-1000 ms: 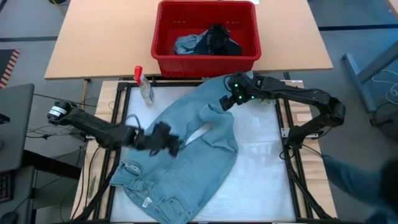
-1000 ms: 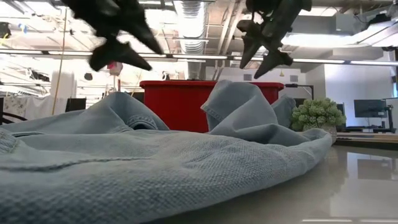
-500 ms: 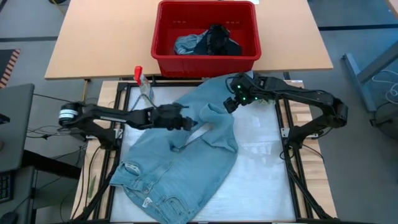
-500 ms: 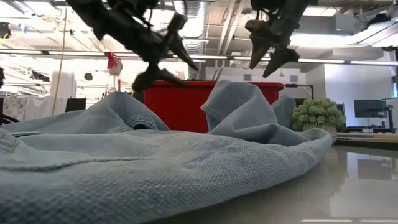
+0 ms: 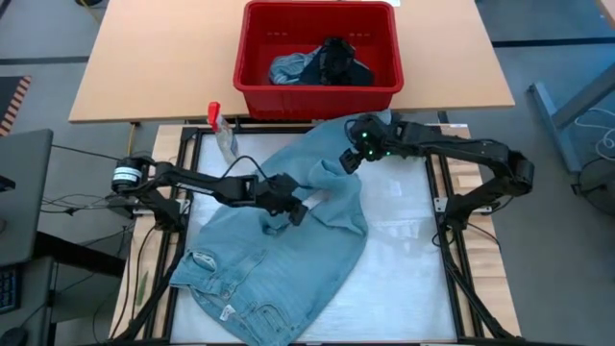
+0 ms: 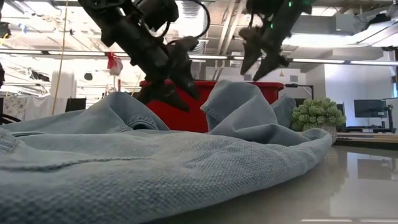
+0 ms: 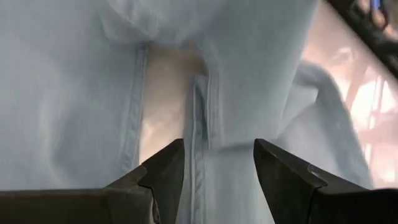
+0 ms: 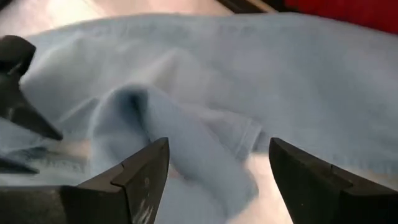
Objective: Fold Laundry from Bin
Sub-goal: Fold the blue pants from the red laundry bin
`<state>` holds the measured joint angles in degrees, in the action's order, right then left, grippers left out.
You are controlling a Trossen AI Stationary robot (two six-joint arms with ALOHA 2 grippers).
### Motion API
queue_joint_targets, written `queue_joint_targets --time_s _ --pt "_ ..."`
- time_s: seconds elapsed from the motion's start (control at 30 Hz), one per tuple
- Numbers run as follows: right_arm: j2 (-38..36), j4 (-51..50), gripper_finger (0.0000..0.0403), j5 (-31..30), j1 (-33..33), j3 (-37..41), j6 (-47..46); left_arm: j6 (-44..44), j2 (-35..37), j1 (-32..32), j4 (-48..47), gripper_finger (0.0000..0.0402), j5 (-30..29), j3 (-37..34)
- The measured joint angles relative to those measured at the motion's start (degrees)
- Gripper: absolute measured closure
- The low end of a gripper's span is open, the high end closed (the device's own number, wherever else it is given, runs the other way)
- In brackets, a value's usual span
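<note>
Already over the middle of the light blue jeans [image 5: 279, 259] a second ago, the left gripper had shifted a little toward the far side and dropped close to the crotch seam, where the two legs split. Its fingers [image 7: 163, 171] stood apart, empty, with the seam showing between them in the left wrist view. The right gripper [image 5: 354, 154] had barely shifted, hovering above the bunched leg near the far edge, its fingers [image 8: 142, 171] spread wide and holding nothing. The jeans lay crumpled on the white surface [image 5: 404, 269], waistband toward the near edge, one leg humped up. Other laundry [image 5: 317, 65] waited in the red bin [image 5: 252, 82] beyond. Judging by this, both arms were lining up a first grasp to spread the jeans flat; folding had not begun.
</note>
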<state>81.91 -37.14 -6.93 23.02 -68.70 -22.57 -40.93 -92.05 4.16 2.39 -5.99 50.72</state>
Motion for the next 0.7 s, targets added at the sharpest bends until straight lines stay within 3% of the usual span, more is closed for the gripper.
queue_joint_targets --time_s 0.13,0.33,0.47,0.7 --pt "-0.1 8.5 0.0101 2.2 0.2 5.1 8.1 0.8 -0.1 0.1 2.1 0.0221 -1.9 0.2" --pt "-0.1 13.6 0.0101 4.2 -0.1 9.5 25.6 -0.4 -0.3 -0.3 -0.4 0.0221 0.8 0.1" --pt "1.7 18.7 0.0101 5.3 1.3 12.1 28.6 -2.3 -0.3 -0.8 -2.2 0.0221 1.3 0.0" --pt "13.6 27.9 0.0102 9.8 1.1 10.9 31.5 -6.2 -0.3 -2.1 -3.1 0.0221 2.0 0.0"
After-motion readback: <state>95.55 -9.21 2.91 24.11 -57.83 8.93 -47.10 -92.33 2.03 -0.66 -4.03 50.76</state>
